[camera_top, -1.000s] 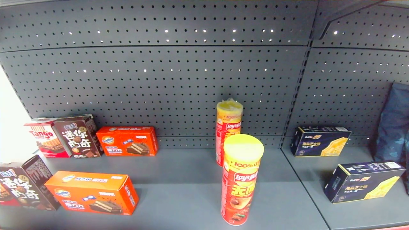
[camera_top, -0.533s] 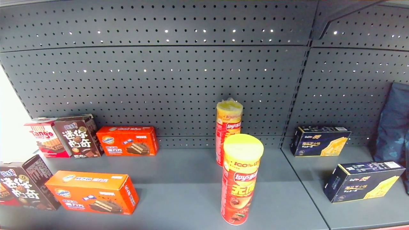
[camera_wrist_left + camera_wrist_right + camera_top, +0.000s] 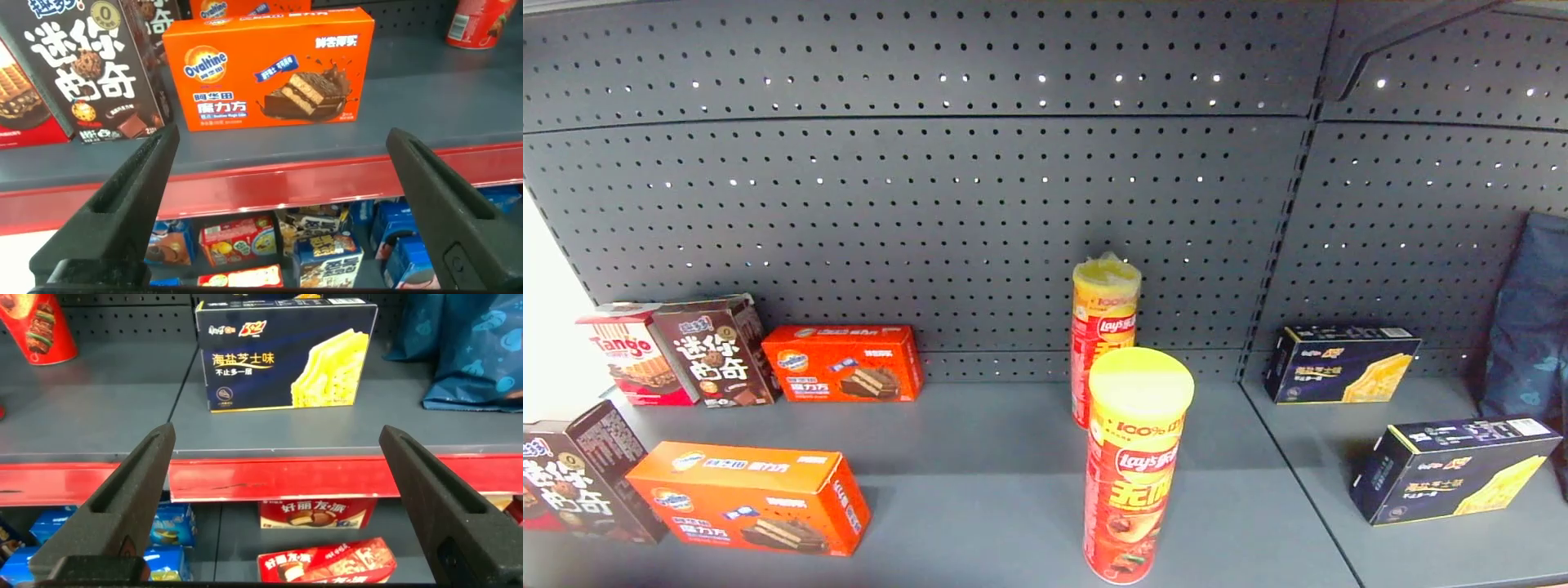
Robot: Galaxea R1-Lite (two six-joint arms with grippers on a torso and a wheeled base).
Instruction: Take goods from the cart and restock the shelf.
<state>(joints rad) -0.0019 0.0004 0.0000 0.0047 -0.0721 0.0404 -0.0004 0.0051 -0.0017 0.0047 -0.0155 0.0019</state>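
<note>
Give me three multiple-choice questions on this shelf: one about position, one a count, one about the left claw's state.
1. The front chip can stands: A) between the orange boxes and dark blue boxes B) left of the orange boxes C) atop a blue box
2. Orange boxes on the shelf: A) one B) two C) four
3. The left claw is: A) shut on a can B) shut on a box C) open, empty
Answers: 1 A, orange on its left, blue on its right; 2 B, one in front, one behind; 3 C, jaws wide apart, nothing between.
</note>
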